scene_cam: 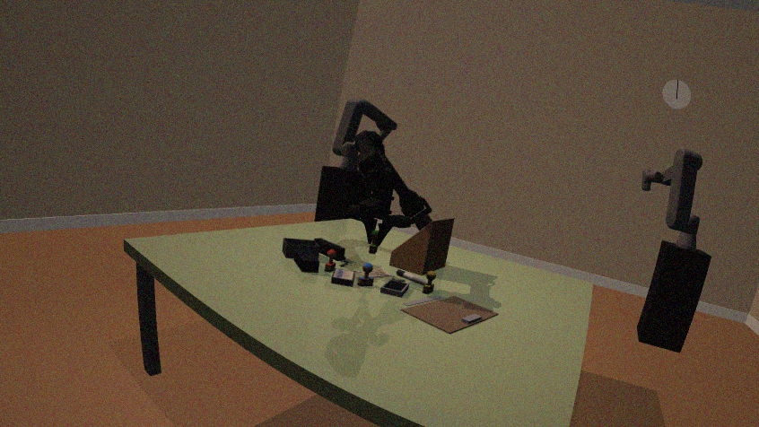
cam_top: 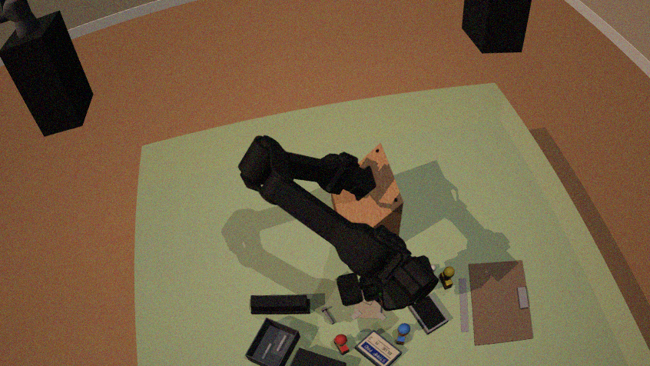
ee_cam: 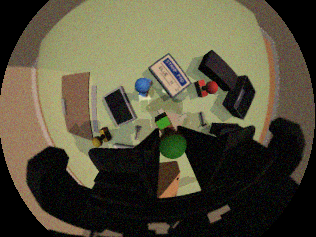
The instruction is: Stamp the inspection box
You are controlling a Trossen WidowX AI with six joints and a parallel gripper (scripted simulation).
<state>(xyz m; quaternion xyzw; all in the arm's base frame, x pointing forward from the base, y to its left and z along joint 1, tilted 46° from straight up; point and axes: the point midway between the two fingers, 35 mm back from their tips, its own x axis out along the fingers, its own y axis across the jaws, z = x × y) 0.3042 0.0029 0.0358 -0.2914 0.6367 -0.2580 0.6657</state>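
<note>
My gripper (scene_cam: pixel 373 239) (ee_cam: pixel 167 130) is shut on a stamp with a green knob (scene_cam: pixel 374 232) (ee_cam: pixel 172 145). The stamp hangs upright above the bench, its small base below the fingers. The white card (cam_top: pixel 370 311) (scene_cam: pixel 379 273) lies taped to the bench, partly hidden by the arm in the top view; its box cannot be made out. The open black ink pad (cam_top: pixel 429 313) (scene_cam: pixel 395 287) (ee_cam: pixel 119 105) lies beside the card. A case labelled STAMP PAD (cam_top: pixel 378 348) (scene_cam: pixel 343 276) (ee_cam: pixel 170 75) lies nearby. The stamp's lettering is not readable.
Red (cam_top: pixel 340 340) (ee_cam: pixel 212 87), blue (cam_top: pixel 403 329) (ee_cam: pixel 143 85) and yellow (cam_top: pixel 448 272) (scene_cam: pixel 431 274) knobbed stamps stand around the pads. A marker (scene_cam: pixel 413 277), brown board (cam_top: pixel 499 309), black bar (cam_top: pixel 279 304) and dark tray (cam_top: pixel 256 337) lie around. A wooden wedge (cam_top: pixel 356 213) (scene_cam: pixel 436 248) stands near the arm.
</note>
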